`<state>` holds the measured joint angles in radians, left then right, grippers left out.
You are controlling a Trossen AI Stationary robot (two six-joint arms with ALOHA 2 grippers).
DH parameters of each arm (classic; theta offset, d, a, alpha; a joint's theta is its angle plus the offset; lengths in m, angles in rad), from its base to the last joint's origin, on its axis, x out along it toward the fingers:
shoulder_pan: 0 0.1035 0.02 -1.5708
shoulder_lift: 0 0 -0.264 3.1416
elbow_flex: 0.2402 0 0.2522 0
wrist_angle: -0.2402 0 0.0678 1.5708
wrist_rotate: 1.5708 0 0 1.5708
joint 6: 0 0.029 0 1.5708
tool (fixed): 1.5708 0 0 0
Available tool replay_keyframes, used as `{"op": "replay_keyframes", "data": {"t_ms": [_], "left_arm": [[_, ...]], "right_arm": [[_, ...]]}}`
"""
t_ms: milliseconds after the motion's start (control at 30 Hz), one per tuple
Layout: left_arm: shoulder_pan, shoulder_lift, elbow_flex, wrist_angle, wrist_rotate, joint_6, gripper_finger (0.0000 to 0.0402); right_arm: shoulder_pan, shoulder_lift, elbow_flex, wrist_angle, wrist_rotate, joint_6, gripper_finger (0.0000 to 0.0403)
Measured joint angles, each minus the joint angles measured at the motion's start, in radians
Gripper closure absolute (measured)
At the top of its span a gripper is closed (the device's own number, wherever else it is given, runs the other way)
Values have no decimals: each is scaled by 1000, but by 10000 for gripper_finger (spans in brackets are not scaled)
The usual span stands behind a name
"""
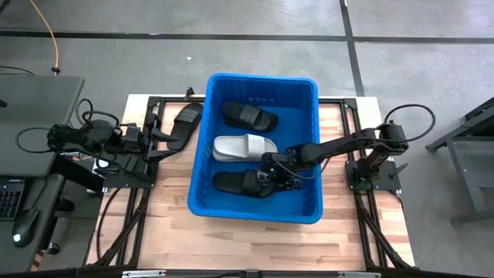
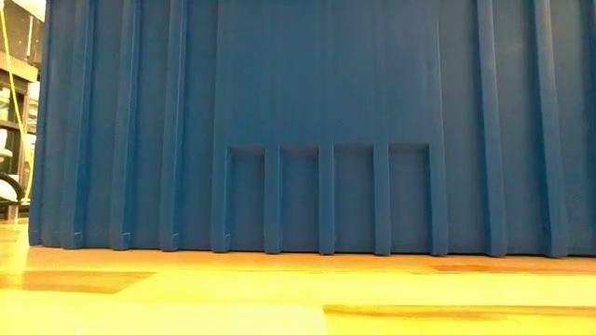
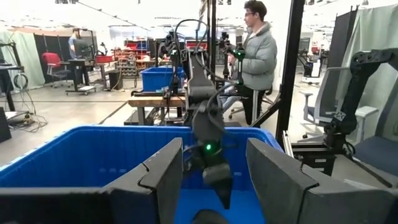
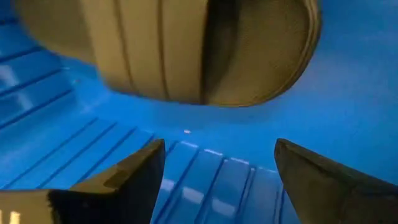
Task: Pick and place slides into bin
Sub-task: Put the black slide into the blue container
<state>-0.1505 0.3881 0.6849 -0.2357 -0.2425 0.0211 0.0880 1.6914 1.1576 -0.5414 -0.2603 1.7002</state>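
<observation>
Placing step, by the look of it: right gripper point(image 1: 272, 176) down inside the bin point(image 1: 202, 147), fingers standing apart in the right wrist view with only blue ribbed floor between them, nothing clamped. Just under and beside it in the high view, a black slide point(image 1: 238, 183) lying flat on the bin floor (probably the one just set down, but that is only a judgement). Right ahead of the fingers, the white slide point(image 1: 244, 147) (the dark ribbed shape filling the upper part of the right wrist view is the black slide); farther past it, a second black slide point(image 1: 250, 116) toward the opposite wall. Outside the bin, well apart from the right gripper and close to the left gripper point(image 1: 151, 130), one more black slide point(image 1: 184, 124) on the table, touching or nearly touching the bin's outer wall. Left gripper beside that wall, fingers point(image 3: 168, 180) parted with nothing seen between them, looking over the blue rim toward the right arm. Next move, as judged: lifting the right gripper straight up out of the bin before any sideways travel. Little room low down: white slide ahead, black slide below, near wall of the bin close behind. Open room above only. Remaining slide more natural for the left arm, with free table around it.
</observation>
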Motion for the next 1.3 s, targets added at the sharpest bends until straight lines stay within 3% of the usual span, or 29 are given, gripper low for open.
{"op": "replay_keyframes", "data": {"t_ms": [67,167,333,600,733,1067,1200,1300], "left_arm": [[0,2,0,0,-11,0,236],[0,11,7,-37,-127,25,236],[0,10,78,-343,-396,-12,236],[1,31,80,-503,-688,-416,223],[1,47,38,-498,-796,-590,222],[1,48,-162,-501,-910,-1414,222],[1,48,-236,-494,-1020,-1659,222],[25,48,-288,-416,-1042,-1681,222]], "right_arm": [[11,-31,0,29,57,-6,114],[25,-91,2,76,151,-78,114],[38,-213,1,75,334,-178,114],[30,-416,1,-15,506,-290,114],[30,-496,1,-16,549,-379,114],[30,-616,1,-16,592,-579,114],[30,-636,1,-15,577,-625,114],[30,-642,1,-17,548,-656,114]]}}
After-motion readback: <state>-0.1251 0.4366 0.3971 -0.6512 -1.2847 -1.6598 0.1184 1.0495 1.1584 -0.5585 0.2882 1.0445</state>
